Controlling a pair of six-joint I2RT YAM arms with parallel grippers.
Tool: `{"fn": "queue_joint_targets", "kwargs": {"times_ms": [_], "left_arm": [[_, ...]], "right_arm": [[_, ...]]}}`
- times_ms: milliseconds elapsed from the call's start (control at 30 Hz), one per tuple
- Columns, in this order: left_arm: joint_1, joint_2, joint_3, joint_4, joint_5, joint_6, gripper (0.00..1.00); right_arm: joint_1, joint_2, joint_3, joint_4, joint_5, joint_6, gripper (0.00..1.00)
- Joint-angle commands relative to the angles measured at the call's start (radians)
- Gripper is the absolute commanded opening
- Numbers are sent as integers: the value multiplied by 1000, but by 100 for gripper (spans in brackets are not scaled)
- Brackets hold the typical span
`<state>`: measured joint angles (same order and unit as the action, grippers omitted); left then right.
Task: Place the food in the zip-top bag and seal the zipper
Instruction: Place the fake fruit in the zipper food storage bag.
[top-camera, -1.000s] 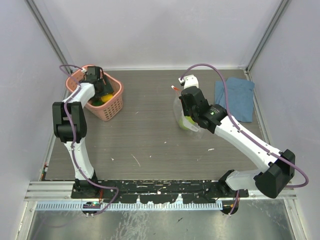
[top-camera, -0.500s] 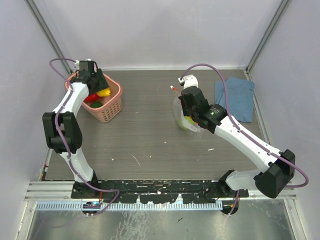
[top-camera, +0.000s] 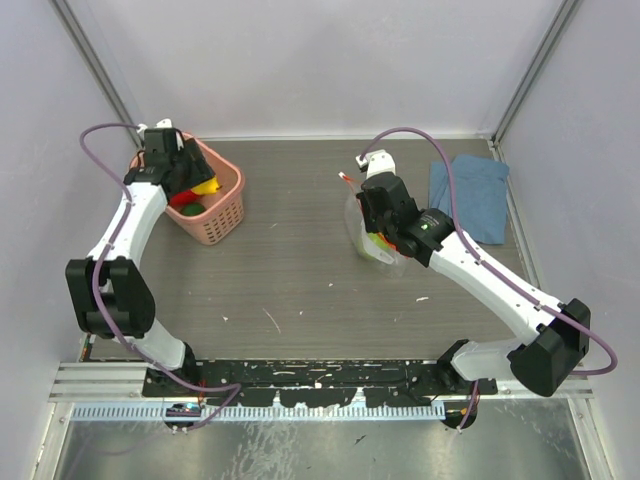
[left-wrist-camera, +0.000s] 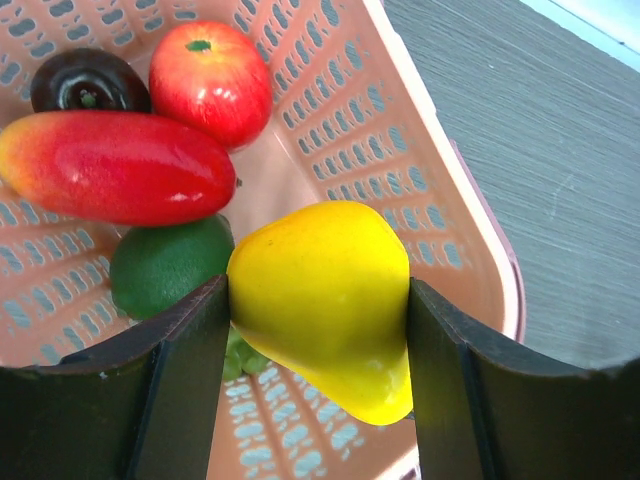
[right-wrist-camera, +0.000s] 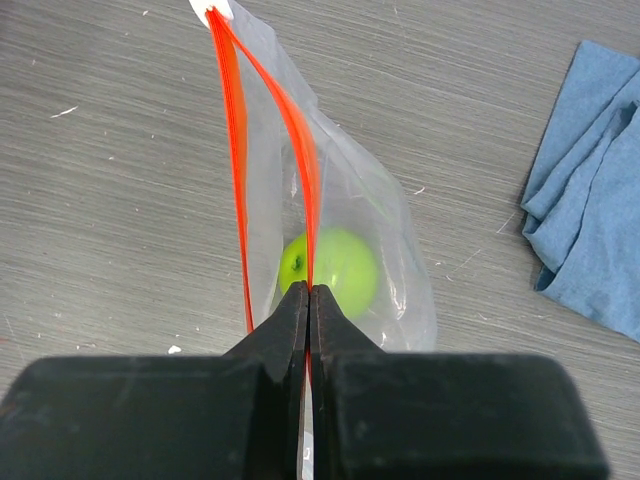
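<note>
My left gripper (left-wrist-camera: 318, 330) is shut on a yellow toy fruit (left-wrist-camera: 325, 300) and holds it above the pink basket (left-wrist-camera: 400, 150); in the top view the gripper (top-camera: 190, 178) is over the basket's far side. Still in the basket lie a red apple (left-wrist-camera: 210, 80), a long red fruit (left-wrist-camera: 120, 168), a dark fruit (left-wrist-camera: 85, 82) and a green one (left-wrist-camera: 165, 265). My right gripper (right-wrist-camera: 309, 300) is shut on one orange-red zipper (right-wrist-camera: 305, 170) edge of the clear zip-top bag (right-wrist-camera: 370, 200), holding its mouth open. A green apple (right-wrist-camera: 340, 268) lies inside. The white slider (right-wrist-camera: 207, 10) is at the far end.
A folded blue cloth (top-camera: 470, 195) lies at the back right, right of the bag (top-camera: 370, 235). The pink basket (top-camera: 225, 210) stands at the back left near the left wall. Small white scraps dot the grey table.
My left arm has swung outward to the left and lifted the yellow fruit up out of the basket. The right gripper and the bag have stayed put.
</note>
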<state>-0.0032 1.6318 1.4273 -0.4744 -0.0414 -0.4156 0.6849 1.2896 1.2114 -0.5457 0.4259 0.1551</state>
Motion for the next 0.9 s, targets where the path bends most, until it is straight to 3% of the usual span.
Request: {"fn": "queue_joint_targets", "kwargs": {"times_ms": [0,233,467,867], "left_arm": [[6,-137,-44,91,63,-39,33],[1,-283,-136,137,127,-93,31],[-35,-409,-207,161,207,-125,30],[-195,-503,-312,255,295,-195,28]], "right_arm": [[-3,-15,37,46,-25,9,0],[-1,23,63,37,-74,6,0],[-2,48,127,-12,10,-16,0],[2,95,217,-102,41,-29,0]]}}
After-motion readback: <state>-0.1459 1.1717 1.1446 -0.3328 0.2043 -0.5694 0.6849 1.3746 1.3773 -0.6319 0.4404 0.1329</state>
